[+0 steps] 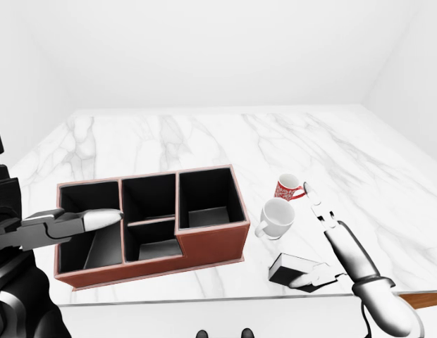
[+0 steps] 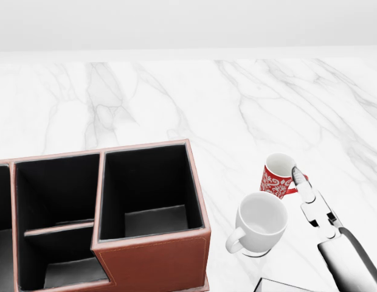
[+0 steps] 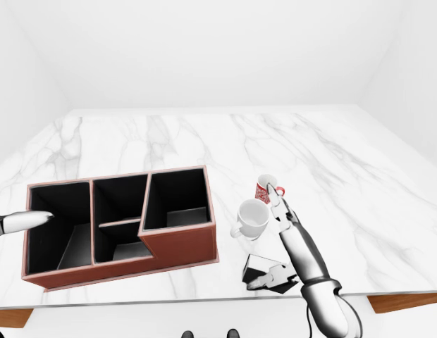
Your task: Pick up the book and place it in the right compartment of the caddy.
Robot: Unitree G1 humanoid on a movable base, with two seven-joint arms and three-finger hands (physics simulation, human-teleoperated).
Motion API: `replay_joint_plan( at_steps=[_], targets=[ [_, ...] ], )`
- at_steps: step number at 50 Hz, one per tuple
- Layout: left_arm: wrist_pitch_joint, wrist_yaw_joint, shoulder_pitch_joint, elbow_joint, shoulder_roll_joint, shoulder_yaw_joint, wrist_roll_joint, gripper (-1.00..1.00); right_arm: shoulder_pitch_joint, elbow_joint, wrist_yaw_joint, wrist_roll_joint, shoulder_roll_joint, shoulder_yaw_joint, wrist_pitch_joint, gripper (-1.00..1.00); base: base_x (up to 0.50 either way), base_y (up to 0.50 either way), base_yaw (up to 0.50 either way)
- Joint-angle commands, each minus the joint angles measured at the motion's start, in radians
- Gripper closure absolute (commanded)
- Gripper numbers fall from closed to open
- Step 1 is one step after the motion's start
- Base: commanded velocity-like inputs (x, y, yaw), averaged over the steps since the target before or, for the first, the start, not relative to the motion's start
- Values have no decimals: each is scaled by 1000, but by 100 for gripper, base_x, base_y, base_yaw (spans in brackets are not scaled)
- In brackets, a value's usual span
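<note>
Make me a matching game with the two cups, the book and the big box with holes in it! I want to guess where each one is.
Left-eye view.

Things:
1. red mug
2. white mug
3. book
4. caddy

Places:
A. at the bottom, near the counter's edge, under the right hand
B. left of both mugs, brown outside and black inside
C. farthest up of the small things, by the tip of one long finger
D. between the red mug and the book, handle pointing left

Pairs: 1-C, 2-D, 3-A, 4-B
</note>
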Motion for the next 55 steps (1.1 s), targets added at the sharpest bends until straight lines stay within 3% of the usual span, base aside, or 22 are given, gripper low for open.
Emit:
replay_joint_plan(
  at_steps=[1, 23, 41, 45, 55],
  targets=[
    [0, -4, 5, 6, -5, -2, 7, -100, 33, -4, 27, -23, 19, -5, 0, -100, 0, 0, 0],
    [0, 0, -2, 3, -4, -10, 10, -100, 41, 156, 8, -66, 15, -41, 0, -100, 0, 0, 0],
    [0, -2, 3, 8, -10, -15, 17, -100, 11, 212, -12, -206, -10, -49, 0, -100, 0, 0, 0],
    [0, -2, 5, 6, -11, -13, 17, -100, 15, 252, -24, -219, -17, -44, -21, -100, 0, 0, 0],
    [0, -3, 5, 12, -15, -22, 25, -100, -17, 294, -19, -275, -42, -34, -14, -100, 0, 0, 0]
  ],
)
